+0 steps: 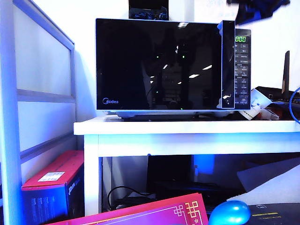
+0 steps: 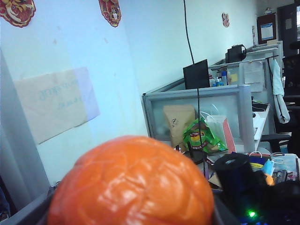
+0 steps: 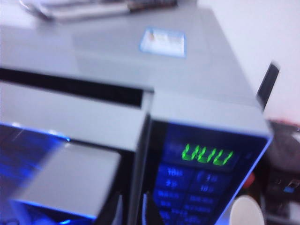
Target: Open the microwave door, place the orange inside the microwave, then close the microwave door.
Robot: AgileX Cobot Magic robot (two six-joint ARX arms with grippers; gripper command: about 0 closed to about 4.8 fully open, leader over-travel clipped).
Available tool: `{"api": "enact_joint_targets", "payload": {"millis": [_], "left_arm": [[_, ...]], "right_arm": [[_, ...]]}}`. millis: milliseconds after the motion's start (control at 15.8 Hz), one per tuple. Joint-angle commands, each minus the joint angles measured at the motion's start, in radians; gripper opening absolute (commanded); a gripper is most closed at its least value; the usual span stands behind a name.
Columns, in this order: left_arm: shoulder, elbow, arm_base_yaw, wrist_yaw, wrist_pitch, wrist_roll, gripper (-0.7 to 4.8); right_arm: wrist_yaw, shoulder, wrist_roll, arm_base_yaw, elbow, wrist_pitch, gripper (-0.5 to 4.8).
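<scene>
Door: glossy black glass microwave door (image 1: 159,65) looks ajar in the right wrist view.
Orange: small round bright orange ball (image 2: 133,185) fills the left wrist view; left gripper unseen, probably cradling it wide.
Right gripper: nearly closed; above the boxy black microwave (image 3: 187,93), nearer the vertical handle strip (image 1: 228,65).

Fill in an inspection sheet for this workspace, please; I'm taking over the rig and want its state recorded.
surface: white table, front edge bare.
job's things: microwave on the table, display lit; microwave door shut or barely ajar, cannot tell; orange in the left gripper.
clutter: white oddments beside the microwave; blue egg and red box lower down.
grippers: left gripper around the orange; right gripper above the microwave's top right corner, jaws nearly closed.
cables: black cable under the table.
surroundings: office partition.
</scene>
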Motion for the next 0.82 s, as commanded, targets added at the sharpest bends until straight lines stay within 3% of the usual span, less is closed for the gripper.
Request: {"api": "enact_joint_targets", "payload": {"millis": [63, 189, 505, 631, 821], "left_arm": [[-0.004, 0.002, 0.000, 0.002, 0.012, -0.003, 3.67], [-0.004, 0.002, 0.000, 0.001, 0.011, -0.003, 3.67], [-0.004, 0.002, 0.000, 0.001, 0.012, -0.003, 3.67], [-0.004, 0.002, 0.000, 0.002, 0.012, -0.003, 3.67], [-0.004, 0.002, 0.000, 0.002, 0.013, -0.003, 3.67]], "right_arm": [[-0.024, 0.022, 0.000, 0.002, 0.005, 0.021, 0.72], [-0.142, 0.009, -0.001, 0.001, 0.006, 0.016, 0.71], [-0.249, -0.071, -0.061, 0.001, 0.009, -0.136, 0.71], [-0.216, -0.111, -0.078, 0.001, 0.009, -0.154, 0.71], [-0.053, -0.145, -0.078, 0.001, 0.009, -0.144, 0.71]]}}
